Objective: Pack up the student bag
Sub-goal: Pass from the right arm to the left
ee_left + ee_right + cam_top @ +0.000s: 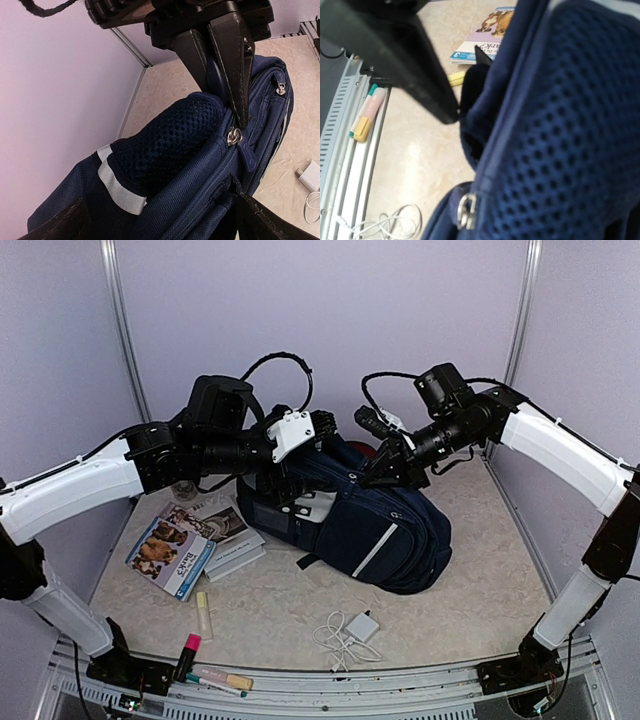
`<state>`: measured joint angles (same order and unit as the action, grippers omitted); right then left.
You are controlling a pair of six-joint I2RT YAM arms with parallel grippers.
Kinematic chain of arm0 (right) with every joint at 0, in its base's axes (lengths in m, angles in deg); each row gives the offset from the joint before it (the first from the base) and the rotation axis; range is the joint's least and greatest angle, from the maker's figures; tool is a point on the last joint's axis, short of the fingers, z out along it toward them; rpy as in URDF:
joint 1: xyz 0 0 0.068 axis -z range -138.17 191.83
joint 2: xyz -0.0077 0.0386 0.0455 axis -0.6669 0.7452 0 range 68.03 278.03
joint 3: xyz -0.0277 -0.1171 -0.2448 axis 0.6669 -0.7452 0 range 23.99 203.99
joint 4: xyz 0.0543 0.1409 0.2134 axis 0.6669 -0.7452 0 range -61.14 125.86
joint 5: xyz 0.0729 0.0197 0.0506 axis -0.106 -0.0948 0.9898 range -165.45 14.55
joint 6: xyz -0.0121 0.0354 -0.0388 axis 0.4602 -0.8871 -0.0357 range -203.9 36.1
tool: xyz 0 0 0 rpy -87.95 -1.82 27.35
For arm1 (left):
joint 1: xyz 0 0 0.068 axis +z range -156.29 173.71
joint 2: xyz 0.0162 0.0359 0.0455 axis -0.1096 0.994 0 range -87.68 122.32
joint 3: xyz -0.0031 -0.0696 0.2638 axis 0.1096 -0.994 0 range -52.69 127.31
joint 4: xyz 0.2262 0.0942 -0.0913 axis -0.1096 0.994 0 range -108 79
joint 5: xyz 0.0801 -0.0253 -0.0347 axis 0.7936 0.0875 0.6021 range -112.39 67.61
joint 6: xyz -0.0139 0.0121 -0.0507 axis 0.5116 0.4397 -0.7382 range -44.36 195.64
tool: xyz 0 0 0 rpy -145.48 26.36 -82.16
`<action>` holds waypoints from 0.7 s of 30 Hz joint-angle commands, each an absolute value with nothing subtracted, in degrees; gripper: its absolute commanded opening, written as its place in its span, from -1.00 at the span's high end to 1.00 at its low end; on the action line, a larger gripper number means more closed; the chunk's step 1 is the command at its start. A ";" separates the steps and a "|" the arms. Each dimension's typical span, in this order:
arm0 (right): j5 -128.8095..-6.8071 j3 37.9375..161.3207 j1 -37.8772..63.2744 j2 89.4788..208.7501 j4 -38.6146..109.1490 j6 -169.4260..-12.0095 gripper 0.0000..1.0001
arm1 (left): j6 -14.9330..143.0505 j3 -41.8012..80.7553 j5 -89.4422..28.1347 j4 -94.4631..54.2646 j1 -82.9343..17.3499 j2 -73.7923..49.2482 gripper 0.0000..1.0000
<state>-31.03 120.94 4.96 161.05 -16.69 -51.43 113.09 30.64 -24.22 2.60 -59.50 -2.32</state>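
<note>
Claw [227, 100] (right) pinches student bag [170, 150] top edge.

The thin paperback book with photographed dogs on its light-blue and lilac cover [472, 45] is showing the only lettering that can be made out. In the right wrist view its lilac band is carrying a dark title line of which just the ending "ark?" is coming through, and a white numeral "3" is sitting on a blue patch at the cover's corner. From the top camera the same cover [170, 548] is bearing a short title, too small to read.
</note>
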 commanded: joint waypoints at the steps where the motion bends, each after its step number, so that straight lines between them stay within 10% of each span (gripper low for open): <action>1: -24.42 119.24 3.94 157.45 -13.11 -49.32 1.00 | 113.16 33.69 -32.19 11.49 -57.26 0.86 -0.86; 5: -29.52 111.69 4.02 150.74 -1.13 -52.54 1.00 | 111.39 32.41 -36.85 13.72 -57.36 1.26 0.83; 6: -31.23 109.03 4.01 148.71 2.56 -53.36 1.00 | 110.05 31.20 -36.40 12.27 -57.36 0.88 0.99; 15: -40.31 93.57 4.30 134.94 24.05 -58.26 1.00 | 104.96 22.14 -34.70 2.80 -57.27 -6.72 1.00; 18: -48.69 91.62 4.38 133.11 27.88 -63.60 0.10 | 96.81 19.08 -29.74 -6.60 -57.27 -9.15 1.00; 21: -53.95 93.30 4.35 132.45 27.79 -71.64 -0.32 | 88.92 16.63 -24.77 -13.50 -57.52 -11.01 1.00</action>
